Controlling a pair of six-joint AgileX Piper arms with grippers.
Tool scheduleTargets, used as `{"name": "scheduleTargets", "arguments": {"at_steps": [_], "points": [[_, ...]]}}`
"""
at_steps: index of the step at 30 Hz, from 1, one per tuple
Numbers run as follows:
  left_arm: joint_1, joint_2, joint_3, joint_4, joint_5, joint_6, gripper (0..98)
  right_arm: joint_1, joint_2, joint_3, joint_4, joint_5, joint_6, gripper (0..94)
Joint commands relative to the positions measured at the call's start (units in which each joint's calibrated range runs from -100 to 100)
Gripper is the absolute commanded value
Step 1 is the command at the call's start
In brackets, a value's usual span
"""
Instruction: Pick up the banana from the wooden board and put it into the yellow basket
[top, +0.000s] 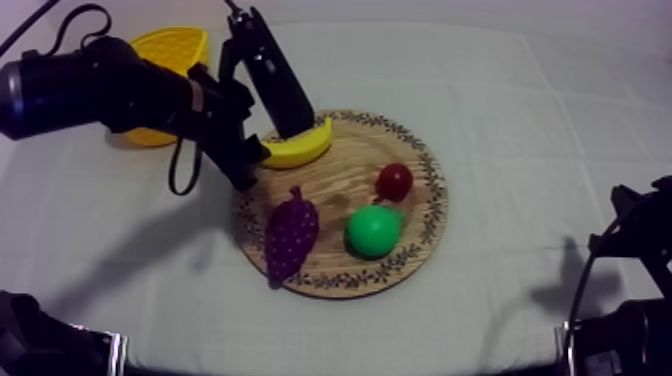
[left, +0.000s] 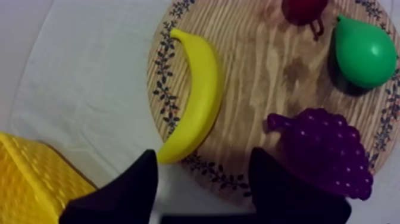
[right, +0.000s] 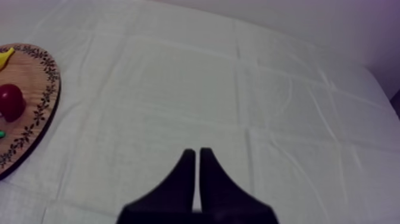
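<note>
**Top view:** The banana (top: 300, 148) lies on the board (top: 420, 245), along the rim nearest the basket (top: 170, 45). The left fingers (top: 245, 178) reach in at the banana's end by the board's edge. Grapes (top: 290, 235), a pear (top: 372, 230) and a small red fruit (top: 394, 181) share the board on the cloth-covered worktop (top: 520, 90).

**Left wrist view:** The left fingers (left: 128, 190) stand wide apart and hold nothing, poised at the board's (left: 256, 77) rim. The banana (left: 196, 89) stretches away from them. Its near end lies just ahead of the gap, closer to the finger on the basket's (left: 30, 179) side, and no contact shows. The grapes (left: 327, 149) sit just ahead of the other finger, and the pear (left: 363, 50) lies beyond them.

**Right wrist view:** The right fingers (right: 178, 184) lie together as a narrow wedge, clamped on nothing, over bare cloth. They are well apart from the board (right: 33, 77), where the small red fruit (right: 11, 101) and the banana's tip (right: 5, 56) show.
</note>
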Motion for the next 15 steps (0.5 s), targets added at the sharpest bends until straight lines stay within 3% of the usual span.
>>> {"name": "scheduleTargets", "arguments": {"at_steps": [1,15], "points": [[-0.34,1.90,-0.86,0.21,0.59,-0.43,57.6,0.03,-0.05,0.05,0.01,0.01,0.00,0.4],[-1.48,16.09,-13.14,-0.21,9.49,-3.16,55.6,0.03,-0.05,0.05,0.01,0.01,0.00,0.4]]}}
